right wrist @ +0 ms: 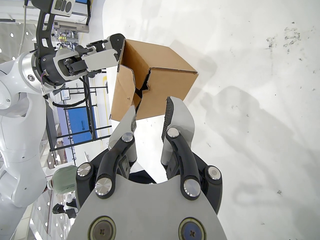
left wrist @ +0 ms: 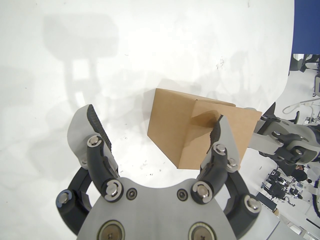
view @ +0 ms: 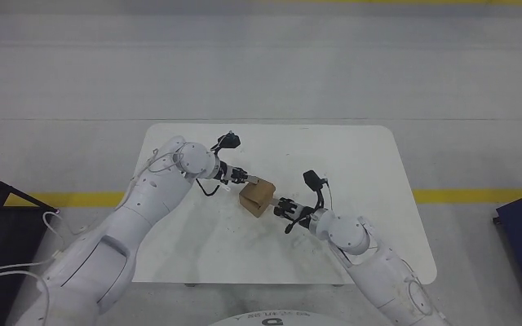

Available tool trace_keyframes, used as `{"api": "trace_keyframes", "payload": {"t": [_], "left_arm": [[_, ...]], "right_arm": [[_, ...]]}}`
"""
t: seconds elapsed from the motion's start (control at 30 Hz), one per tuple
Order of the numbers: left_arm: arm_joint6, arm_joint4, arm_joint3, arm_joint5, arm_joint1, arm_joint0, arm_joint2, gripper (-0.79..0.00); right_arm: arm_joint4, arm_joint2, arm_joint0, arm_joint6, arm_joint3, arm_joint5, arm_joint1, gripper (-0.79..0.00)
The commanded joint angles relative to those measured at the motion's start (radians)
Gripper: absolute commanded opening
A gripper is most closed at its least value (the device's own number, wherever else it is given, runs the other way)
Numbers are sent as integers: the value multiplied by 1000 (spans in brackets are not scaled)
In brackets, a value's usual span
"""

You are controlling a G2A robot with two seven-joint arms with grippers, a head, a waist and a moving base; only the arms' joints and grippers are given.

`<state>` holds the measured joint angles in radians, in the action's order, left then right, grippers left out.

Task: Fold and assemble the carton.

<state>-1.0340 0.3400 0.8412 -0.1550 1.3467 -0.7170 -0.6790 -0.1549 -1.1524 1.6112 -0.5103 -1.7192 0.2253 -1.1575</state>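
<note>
Worktop [view: 359,163] centre carries the brown carton [view: 257,196], askew to the edges and apparently braced between both hands for flap folding. Its unclosed flap end faces the right hand [right wrist: 151,103], whose fingers are narrowly parted and grip nothing. The left hand [left wrist: 155,112], spread wide, leans one fingertip on the opposite wall. Nearly cubic, the carton shows no clear long axis.

You've got a plain brown cardboard carton [view: 257,196]; white table [view: 359,163] flecked with dark scuffs. Your left gripper [left wrist: 155,112] and right gripper [right wrist: 151,103]: pale grey fingers [left wrist: 76,128], black ribbed pads [left wrist: 98,124]. Grey floor [view: 261,65], two yellow stripes [view: 465,196].
</note>
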Motion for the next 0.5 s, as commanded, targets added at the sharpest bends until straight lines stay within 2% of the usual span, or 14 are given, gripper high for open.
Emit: {"api": "trace_keyframes", "payload": {"t": [0.0,0.17,0.47], "left_arm": [[0,2,-5,-3,2,3,2,-22],[4,10,-11,-2,8,8,6,-22],[2,20,-21,4,16,14,10,-40]], "right_arm": [[-5,3,-1,0,0,3,0,-573],[-10,17,-16,5,3,23,-3,-579],[-8,-5,27,21,-15,-42,4,-557]]}}
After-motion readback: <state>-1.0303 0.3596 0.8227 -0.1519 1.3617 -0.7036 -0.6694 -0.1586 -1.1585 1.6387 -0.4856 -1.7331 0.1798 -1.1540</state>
